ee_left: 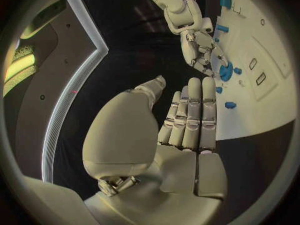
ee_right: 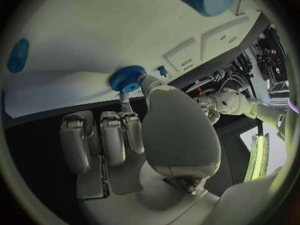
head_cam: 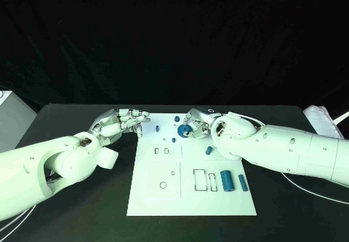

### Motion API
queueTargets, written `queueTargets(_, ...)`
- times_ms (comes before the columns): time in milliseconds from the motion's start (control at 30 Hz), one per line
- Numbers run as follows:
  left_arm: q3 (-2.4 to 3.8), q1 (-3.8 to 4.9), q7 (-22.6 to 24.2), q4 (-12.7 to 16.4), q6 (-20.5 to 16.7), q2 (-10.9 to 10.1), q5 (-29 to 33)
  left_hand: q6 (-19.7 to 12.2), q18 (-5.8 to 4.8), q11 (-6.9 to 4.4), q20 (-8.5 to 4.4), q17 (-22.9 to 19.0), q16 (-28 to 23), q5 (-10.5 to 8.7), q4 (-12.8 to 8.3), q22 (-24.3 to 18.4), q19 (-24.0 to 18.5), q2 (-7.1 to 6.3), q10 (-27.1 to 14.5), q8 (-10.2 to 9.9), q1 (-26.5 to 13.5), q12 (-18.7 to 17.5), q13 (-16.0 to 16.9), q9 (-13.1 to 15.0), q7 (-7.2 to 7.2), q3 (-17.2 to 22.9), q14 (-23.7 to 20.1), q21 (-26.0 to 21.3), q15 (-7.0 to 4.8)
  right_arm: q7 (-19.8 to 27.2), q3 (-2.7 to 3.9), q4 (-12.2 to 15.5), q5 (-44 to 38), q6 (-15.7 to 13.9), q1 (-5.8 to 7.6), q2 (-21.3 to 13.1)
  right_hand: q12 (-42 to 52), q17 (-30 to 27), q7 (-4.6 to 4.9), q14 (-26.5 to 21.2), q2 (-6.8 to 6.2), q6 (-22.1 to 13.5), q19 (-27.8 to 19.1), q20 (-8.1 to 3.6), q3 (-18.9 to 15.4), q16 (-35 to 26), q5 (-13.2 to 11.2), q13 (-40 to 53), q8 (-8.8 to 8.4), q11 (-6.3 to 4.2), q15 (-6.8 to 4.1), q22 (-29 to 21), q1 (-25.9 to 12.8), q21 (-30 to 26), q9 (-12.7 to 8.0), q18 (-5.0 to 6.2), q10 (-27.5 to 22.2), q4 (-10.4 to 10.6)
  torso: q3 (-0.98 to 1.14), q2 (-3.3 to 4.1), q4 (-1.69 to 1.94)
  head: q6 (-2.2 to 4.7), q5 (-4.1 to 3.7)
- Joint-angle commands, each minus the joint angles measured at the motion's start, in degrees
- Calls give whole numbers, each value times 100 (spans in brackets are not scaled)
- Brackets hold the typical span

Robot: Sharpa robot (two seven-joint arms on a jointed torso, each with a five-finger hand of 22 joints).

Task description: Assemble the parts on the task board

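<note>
The white task board (head_cam: 192, 201) lies in the middle of the black table. My right hand (head_cam: 202, 121) is over its far edge and pinches a blue gear (head_cam: 184, 130) between thumb and a finger; the gear (ee_right: 127, 79) sits low against the board (ee_right: 75, 30). My left hand (head_cam: 123, 122) hovers just off the board's far left corner, holding nothing, fingers (ee_left: 190, 115) side by side and thumb apart. Two small blue pegs (head_cam: 156, 129) (head_cam: 177, 119) stand near the far edge. A short blue piece (head_cam: 209, 149) lies mid-board, and two blue cylinders (head_cam: 227, 180) (head_cam: 242, 182) lie at the right.
Rectangular and round recesses (head_cam: 166, 179) mark the board's left and middle. A white box (head_cam: 9, 118) stands at the table's far left, and white cables (head_cam: 324, 118) lie at the far right. Bare black table flanks the board.
</note>
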Motion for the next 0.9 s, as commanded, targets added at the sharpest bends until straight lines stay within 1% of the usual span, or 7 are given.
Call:
queueTargets(33,2,6,-7,18,101,3,5,-31,38,1,8,-8,-34,-1,8,6,-40,23,-30,-20,-39,-6,-6,8,26,29,33,33,4,-56,-30,-25,67,380,-35,2,-9,1508,-4,606,-33,-51,588,-43,44,21,58,1290,-6,-14,-40,1507,-91,25,-22,-40,375,-5,-1,-4,-1,-10,0)
queueTargets(367,2,6,-22,24,93,-2,5,-32,38,2,8,-8,-35,-1,11,6,-41,25,-31,-21,-43,-6,-6,8,28,29,33,33,5,-66,-31,-31,63,485,-35,8,-30,1508,17,606,-95,-141,588,-34,56,21,85,1272,-54,5,-25,1507,-119,25,-42,-40,354,-17,-4,-9,-4,-29,-6)
queueTargets(433,2,6,-24,24,91,-3,5,-34,37,5,9,-9,-35,-1,18,5,-42,30,-33,-23,-54,-7,-6,8,32,27,33,34,6,-68,-31,-30,62,473,-35,8,-23,1508,11,606,-74,-87,588,-29,131,21,175,1279,-23,2,-24,1507,-89,25,-31,-40,361,-47,-4,-10,-2,-25,-5)
queueTargets(533,2,6,-26,23,90,-3,5,-34,37,5,9,-9,-35,-1,18,5,-42,30,-33,-23,-54,-7,-6,8,32,27,33,34,6,-63,-31,-30,62,431,-35,7,-9,1508,2,606,-56,-40,588,-30,238,21,276,1292,2,-7,-30,1507,-83,25,-25,-40,375,-70,-4,-11,1,-22,-6)
queueTargets(667,2,6,-28,22,88,-4,5,-34,37,5,9,-9,-35,-1,18,5,-42,30,-33,-23,-54,-7,-6,8,32,27,33,34,6,-61,-32,-26,67,331,-35,7,10,1508,-12,606,-76,8,588,-41,377,21,446,1310,28,-21,-42,1507,-137,25,-22,-40,395,-82,-2,-9,-1,-8,-6)
queueTargets(833,2,6,-33,17,88,-3,4,-34,37,5,9,-9,-35,-1,18,5,-42,30,-33,-23,-54,-7,-6,8,32,27,33,34,6,-45,-32,-17,74,145,-35,5,29,1508,-29,606,-73,64,588,-51,491,21,544,1328,60,-36,-55,1507,-172,25,-14,-40,415,-100,-3,-12,-2,4,-8)
queueTargets(900,2,6,-34,16,88,-2,3,-36,37,7,11,-11,-36,-1,26,5,-44,37,-35,-26,-63,-7,-7,9,35,27,34,34,9,-37,-32,-10,76,65,-35,1,29,1508,-29,606,-73,64,588,-51,491,21,544,1328,60,-36,-55,1507,-172,25,-14,-40,415,-100,-4,-10,-3,7,-9)
